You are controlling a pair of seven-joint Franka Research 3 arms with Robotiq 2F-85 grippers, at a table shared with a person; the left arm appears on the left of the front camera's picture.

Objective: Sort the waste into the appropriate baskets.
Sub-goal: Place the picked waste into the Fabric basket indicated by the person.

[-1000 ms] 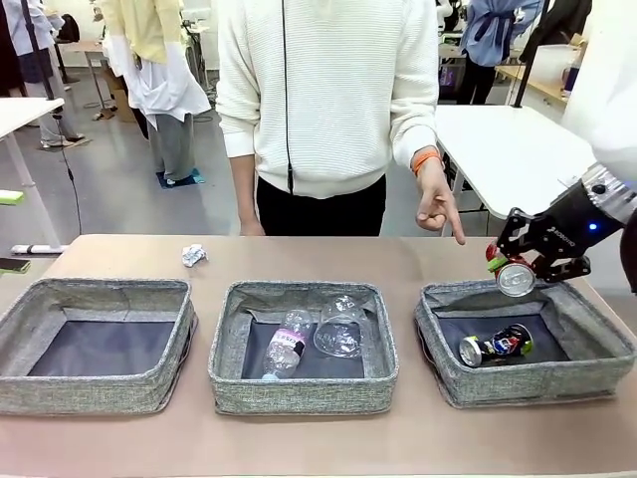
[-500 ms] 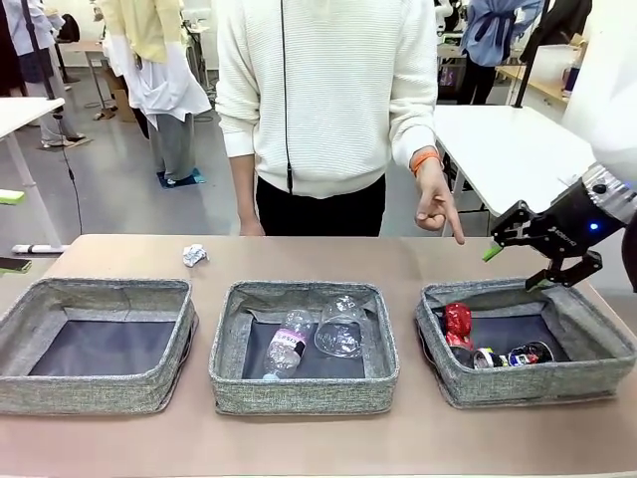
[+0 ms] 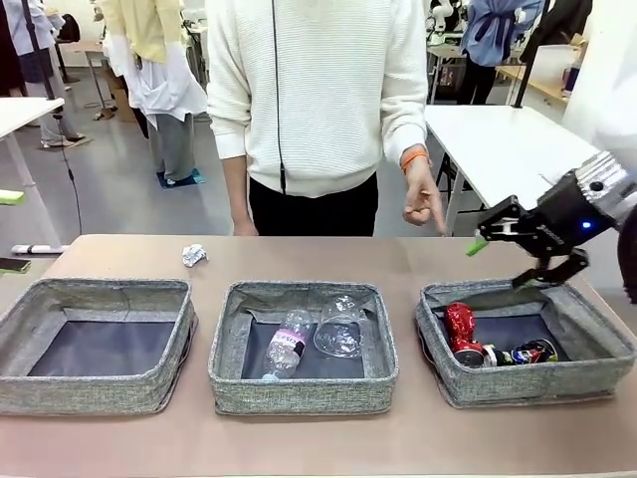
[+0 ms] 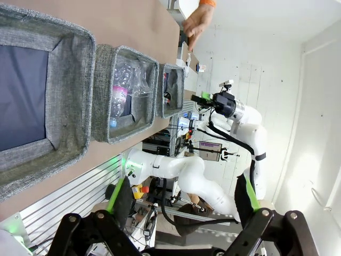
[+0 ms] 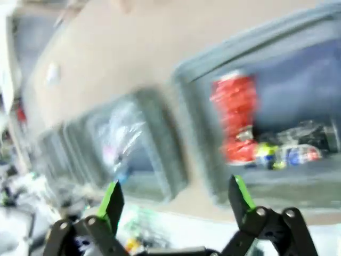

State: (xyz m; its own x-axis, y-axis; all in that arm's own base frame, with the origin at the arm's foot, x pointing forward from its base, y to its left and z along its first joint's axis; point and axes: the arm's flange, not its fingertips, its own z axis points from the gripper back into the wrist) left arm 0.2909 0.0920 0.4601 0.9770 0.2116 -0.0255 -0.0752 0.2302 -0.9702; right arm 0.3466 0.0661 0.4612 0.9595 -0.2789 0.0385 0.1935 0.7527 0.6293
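Across the whole scene, a smooth tan table (image 3: pixel 318 438) with a flat matte top. At its far edge, a person in a ribbed white sweater (image 3: pixel 318 90), one hand (image 3: pixel 423 204) pointing down toward the tabletop, orange band at the wrist.

In a row on the table, three low square baskets of coarse grey woven fabric with smooth dark lining. Left basket (image 3: pixel 95 383) showing bare lining. Middle basket (image 3: pixel 299 388) holding a clear plastic bottle (image 3: pixel 286 347), crinkled, with a pink-and-white label, lying just beside a clear plastic cup (image 3: pixel 341 327) tipped on its side. Right basket (image 3: pixel 528 383) holding a crushed red can (image 3: pixel 459 328), glossy and dented, leaning at the left wall, touching or nearly touching a crushed dark blue-silver can (image 3: pixel 523 353) flat on the lining.

Above the far rim of the right basket, the right gripper (image 3: pixel 518 259), black and angular with green pads, jaws spread wide, gripping nothing; same wide empty spread in the blurred right wrist view, the red can below lying beyond the tip of the right-hand finger. Left gripper (image 4: pixel 181 200) likewise spread wide and empty, well off the table's near edge.

Smallest, a crumpled white paper ball (image 3: pixel 193 255), creased and irregular, alone on bare tabletop beyond the gap between the left and middle baskets.
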